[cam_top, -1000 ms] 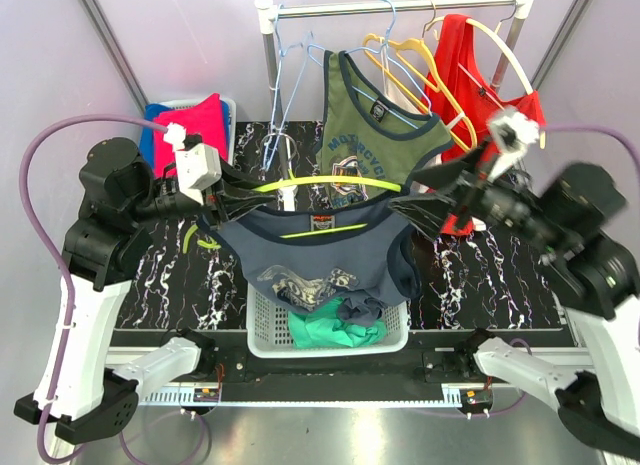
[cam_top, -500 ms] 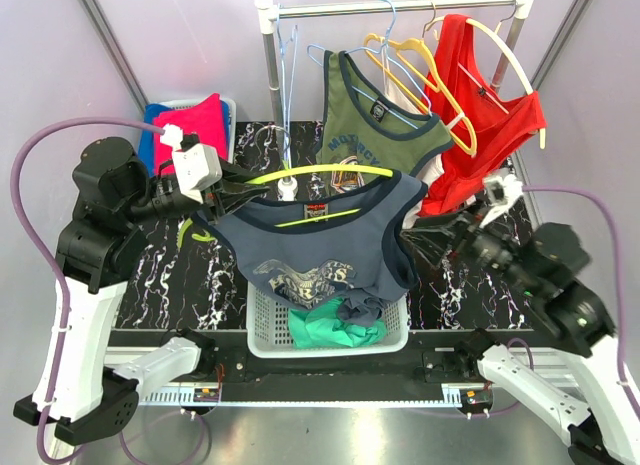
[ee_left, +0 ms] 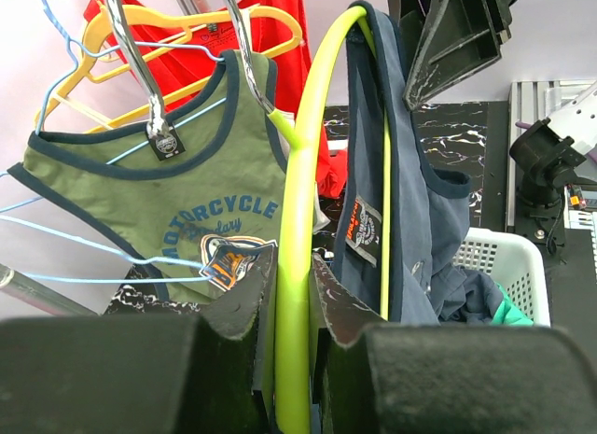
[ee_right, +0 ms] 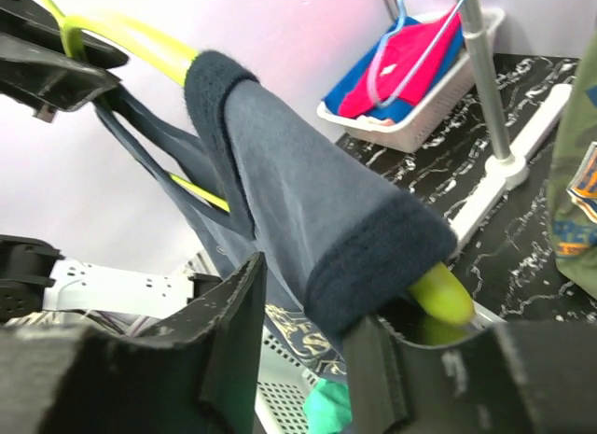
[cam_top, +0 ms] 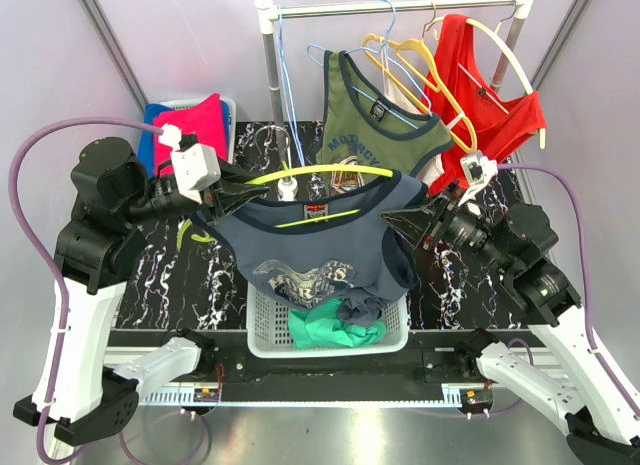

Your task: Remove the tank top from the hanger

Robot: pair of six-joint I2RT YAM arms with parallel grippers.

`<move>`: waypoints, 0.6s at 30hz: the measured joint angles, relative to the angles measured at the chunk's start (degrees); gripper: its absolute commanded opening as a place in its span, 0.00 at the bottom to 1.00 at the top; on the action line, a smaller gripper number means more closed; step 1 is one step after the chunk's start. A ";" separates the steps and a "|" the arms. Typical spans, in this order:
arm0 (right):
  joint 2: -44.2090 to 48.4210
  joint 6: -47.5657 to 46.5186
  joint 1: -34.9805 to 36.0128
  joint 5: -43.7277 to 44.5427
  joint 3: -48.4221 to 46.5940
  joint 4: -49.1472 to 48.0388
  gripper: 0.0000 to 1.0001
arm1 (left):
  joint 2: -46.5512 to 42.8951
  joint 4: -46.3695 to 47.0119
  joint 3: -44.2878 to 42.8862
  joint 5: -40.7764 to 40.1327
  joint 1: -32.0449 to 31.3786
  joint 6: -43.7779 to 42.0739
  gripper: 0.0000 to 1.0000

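A blue-grey tank top (cam_top: 320,250) hangs on a yellow-green hanger (cam_top: 320,175) above the basket. My left gripper (cam_top: 262,190) is shut on the hanger's left arm. In the left wrist view the hanger (ee_left: 300,219) runs up between the gripper's (ee_left: 294,294) two fingers, with the tank top (ee_left: 410,173) to its right. My right gripper (cam_top: 400,225) is at the tank top's right shoulder. In the right wrist view the gripper (ee_right: 306,299) is open and straddles the shoulder strap (ee_right: 317,238). The right finger touches the strap; a gap remains at the left one. The hanger tip (ee_right: 443,299) pokes out of the strap.
A white basket (cam_top: 262,330) holding green cloth (cam_top: 335,330) sits below the tank top. Behind, a rack rail (cam_top: 400,5) carries an olive tank top (cam_top: 375,135), a red one (cam_top: 480,105) and empty hangers (cam_top: 290,75). A tray of pink and blue clothes (cam_top: 195,120) stands back left.
My right arm swung down and left from near the rack to the tank top's right shoulder, and its jaws narrowed around the strap. The left gripper keeps its hold on the hanger.
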State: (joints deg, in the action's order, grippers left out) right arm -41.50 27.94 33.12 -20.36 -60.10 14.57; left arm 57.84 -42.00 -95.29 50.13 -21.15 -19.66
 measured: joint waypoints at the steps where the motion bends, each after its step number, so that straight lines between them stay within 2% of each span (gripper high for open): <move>1: -0.04 0.48 0.00 -0.26 0.31 -0.81 0.36 | 0.00 0.00 0.00 0.00 0.00 -0.02 0.06; 3: -0.04 1.07 0.00 -0.55 0.66 -1.66 0.29 | 0.00 0.00 0.00 0.00 0.00 -0.02 0.06; 6: 0.28 1.27 0.00 -0.72 0.61 -1.55 0.27 | -0.04 -0.02 0.00 0.00 0.00 -0.02 0.06; 9: 1.57 0.57 0.00 -0.22 -0.35 1.46 0.22 | -0.13 -0.04 0.00 0.09 0.00 0.02 0.06; 15: 6.01 -3.30 0.00 4.33 -6.19 8.83 0.13 | -0.15 -0.02 0.00 1.07 0.00 0.83 0.06; 18: 6.84 -5.14 0.00 7.85 -10.60 11.06 0.03 | -0.61 -0.09 0.17 1.03 0.00 0.57 0.06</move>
State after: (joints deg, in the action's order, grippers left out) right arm -34.65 22.81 33.12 -12.51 -70.70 25.63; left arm 57.23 -42.09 -95.11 51.16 -21.15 -19.09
